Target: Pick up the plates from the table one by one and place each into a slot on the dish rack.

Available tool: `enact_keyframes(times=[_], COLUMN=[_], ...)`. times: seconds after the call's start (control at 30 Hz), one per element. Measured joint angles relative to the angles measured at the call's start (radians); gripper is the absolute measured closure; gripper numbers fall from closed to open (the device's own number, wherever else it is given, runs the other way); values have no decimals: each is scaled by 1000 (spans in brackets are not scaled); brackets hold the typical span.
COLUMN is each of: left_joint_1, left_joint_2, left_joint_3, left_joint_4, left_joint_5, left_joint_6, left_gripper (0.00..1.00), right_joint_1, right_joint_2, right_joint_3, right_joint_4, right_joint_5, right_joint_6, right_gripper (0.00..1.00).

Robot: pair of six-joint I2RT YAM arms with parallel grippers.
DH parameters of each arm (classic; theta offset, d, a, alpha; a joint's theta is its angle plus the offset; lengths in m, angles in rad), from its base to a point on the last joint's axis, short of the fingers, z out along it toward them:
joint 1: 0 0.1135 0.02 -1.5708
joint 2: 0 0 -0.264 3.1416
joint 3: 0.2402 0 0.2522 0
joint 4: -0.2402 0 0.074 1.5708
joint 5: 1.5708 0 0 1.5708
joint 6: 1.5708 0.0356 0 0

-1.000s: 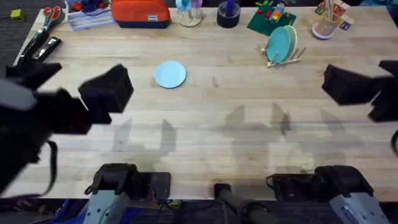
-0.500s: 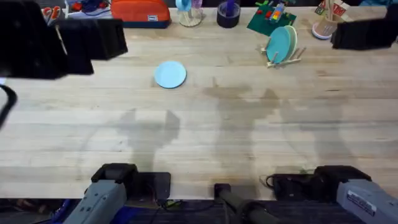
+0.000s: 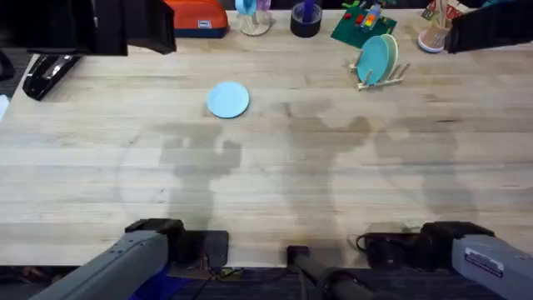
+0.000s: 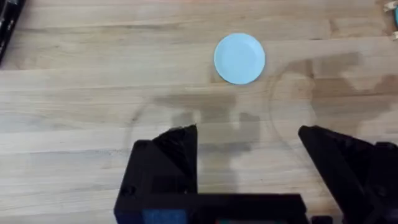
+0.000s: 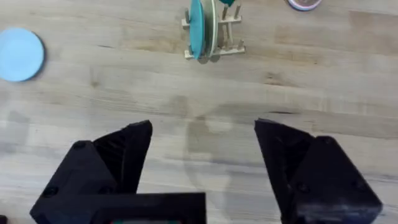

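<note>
A small pale sky-blue plate [image 3: 227, 99] lies flat on the light-wood table [image 3: 275, 192], left of centre toward the back; it also appears as the plate [image 4: 239, 58] and the plate [image 5: 20, 54] in the wrist views. The wooden dish rack [image 3: 379, 73] stands at the back right with a teal plate [image 3: 376, 57] and a pale one on edge in its slots; the right wrist view has the rack [image 5: 212, 38] too. My left gripper [image 4: 247, 146] hangs open high above the table, left of the plate. My right gripper [image 5: 203, 146] is open, high above bare wood.
Along the back edge sit an orange pouch [image 3: 196, 17], a dark cup [image 3: 306, 18], a green board with small toys [image 3: 362, 25] and a cup of sticks [image 3: 439, 29]. A black tool [image 3: 50, 71] lies at the far left. The front half of the table is bare wood.
Both arms have risen and swung toward the back of the table, close under the overhead camera. The blue plate and the rack have not moved.
</note>
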Motion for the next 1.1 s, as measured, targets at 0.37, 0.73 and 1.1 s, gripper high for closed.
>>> enact_keyframes(times=[0.37, 0.73, 1.1], left_joint_1=[0, 0, 129], left_joint_2=[54, 67, 66], left_joint_3=[0, 0, -9], left_joint_4=[-4, -27, -30], left_joint_5=[0, 4, 135], left_joint_6=[0, 7, 65], left_gripper=[715, 958, 959], right_joint_1=[0, 0, 0], right_joint_2=[0, 0, 0], right_joint_3=[1, 1, 1], right_joint_4=[6, 6, 6], right_joint_5=[0, 0, 0], right_joint_6=[0, -3, -3], right_gripper=[7, 7, 8])
